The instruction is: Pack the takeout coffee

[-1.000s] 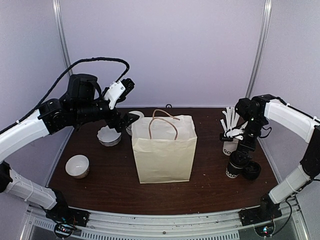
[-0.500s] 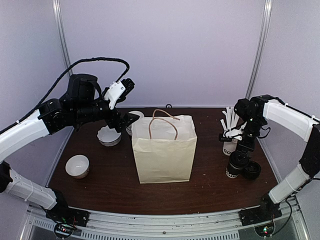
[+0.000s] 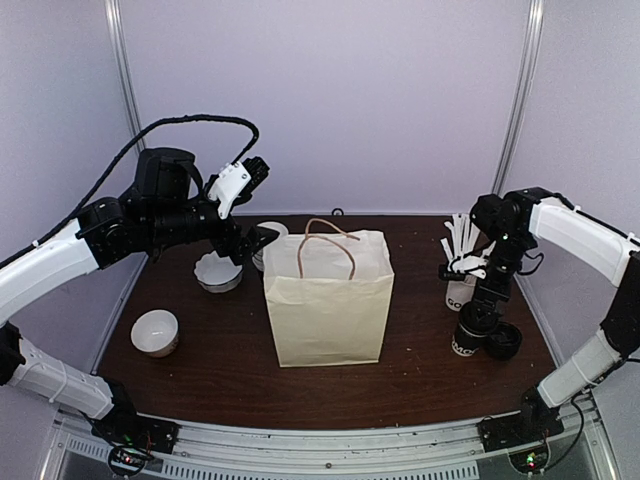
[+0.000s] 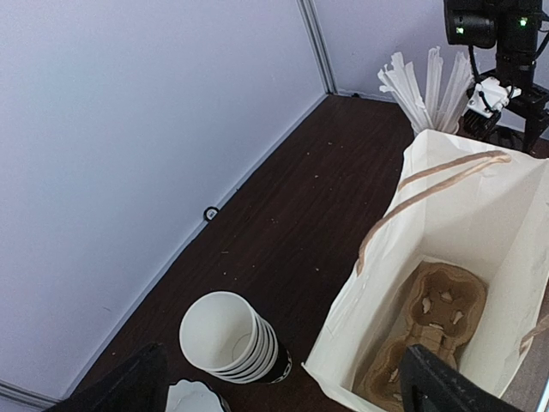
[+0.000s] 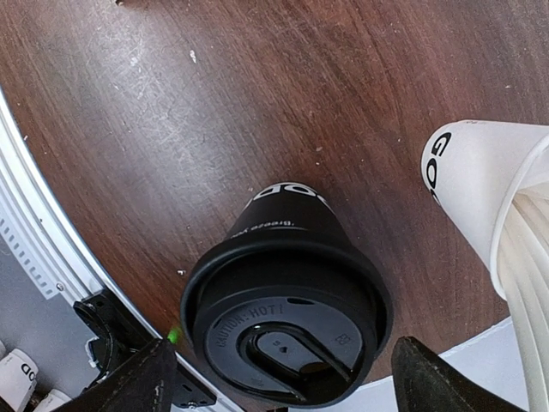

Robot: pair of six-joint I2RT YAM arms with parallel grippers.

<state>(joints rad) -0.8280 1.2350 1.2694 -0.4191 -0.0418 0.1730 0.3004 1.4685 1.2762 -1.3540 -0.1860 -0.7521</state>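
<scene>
Right fingers (image 5: 137,382): spread wide, one at each lower corner of the right wrist view. They flank the lid of the takeout coffee (image 5: 287,318) without touching it and hold nothing.
Left fingers (image 4: 124,386): also wide and empty, at the bottom corners of the left wrist view, near the mouth of the paper bag (image 3: 328,300).
Takeout coffee: upright on the tabletop (image 3: 200,380) at the right of the top view, well apart from the bag and just beside the white cup (image 5: 480,189) holding sticks.
Bag: upright at centre frame with its mouth open and a cardboard carrier (image 4: 437,318) lying inside.
Step in hand: apparently lining up the grasp; the cup is not yet gripped.
Risk, grip height: closing on the lid rim rather than the paper wall could pop the lid or let the cup slide out.
Risk, squeeze: too hard a pinch could crush the wall and spill.
Risk, neighbour: a finger straying toward the upper right could knock the white cup over.
Risk, bag: the handles arch over the mouth, so a cup catching them could tip the bag.
</scene>
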